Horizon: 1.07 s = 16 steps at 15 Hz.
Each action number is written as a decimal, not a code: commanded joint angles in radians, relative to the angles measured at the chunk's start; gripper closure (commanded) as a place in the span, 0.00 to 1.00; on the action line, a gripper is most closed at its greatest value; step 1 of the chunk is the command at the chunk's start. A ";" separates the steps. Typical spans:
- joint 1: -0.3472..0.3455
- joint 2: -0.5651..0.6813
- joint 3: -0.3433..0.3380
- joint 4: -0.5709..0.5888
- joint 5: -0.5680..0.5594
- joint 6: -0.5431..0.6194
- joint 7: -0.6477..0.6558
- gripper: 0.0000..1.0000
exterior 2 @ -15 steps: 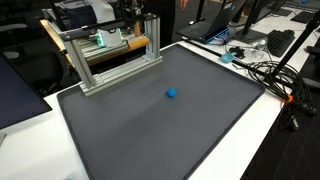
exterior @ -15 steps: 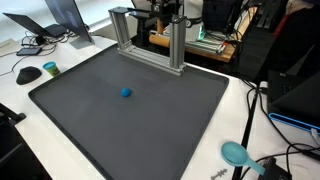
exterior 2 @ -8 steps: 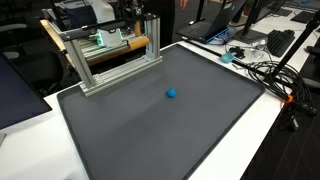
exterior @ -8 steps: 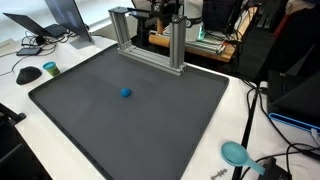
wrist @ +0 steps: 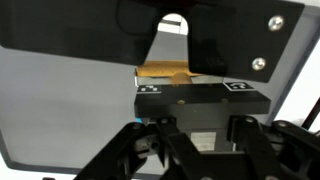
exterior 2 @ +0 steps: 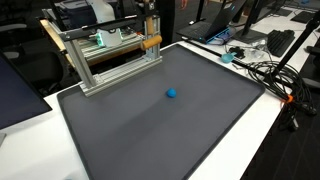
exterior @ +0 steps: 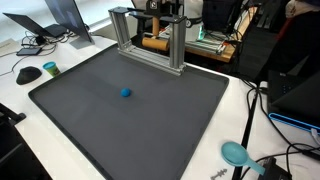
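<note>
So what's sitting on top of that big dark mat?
A small blue ball lies near the middle of the mat. A metal frame stands along its back edge. Whatever is behind the frame's posts is partly covered.

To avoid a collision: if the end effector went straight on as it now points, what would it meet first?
Probably the dark mat, straight ahead of the end effector in the wrist view; depth is unclear.

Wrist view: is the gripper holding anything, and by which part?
Yes, a tool with a wooden roller, by its black block. In the wrist view the gripper is dark and blurred near a black block with markers; it holds that block.
</note>
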State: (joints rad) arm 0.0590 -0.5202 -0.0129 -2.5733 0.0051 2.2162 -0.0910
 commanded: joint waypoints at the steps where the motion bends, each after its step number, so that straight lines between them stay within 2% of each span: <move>1: 0.025 0.149 0.026 0.121 0.010 0.069 -0.004 0.77; 3: 0.020 0.232 0.032 0.189 -0.002 0.083 -0.004 0.77; 7: -0.018 0.405 0.026 0.372 -0.052 0.042 0.008 0.77; 9: -0.039 0.482 0.009 0.469 -0.055 0.004 -0.003 0.77; 10: -0.045 0.508 -0.003 0.502 -0.021 -0.011 -0.028 0.77; 11: -0.034 0.439 0.017 0.392 -0.034 0.045 -0.001 0.77; 12: -0.042 0.465 0.011 0.418 -0.034 0.042 -0.003 0.52; 16: -0.038 0.472 0.019 0.406 -0.034 0.044 -0.002 0.52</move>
State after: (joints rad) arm 0.0247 -0.0486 0.0021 -2.1686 -0.0293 2.2623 -0.0928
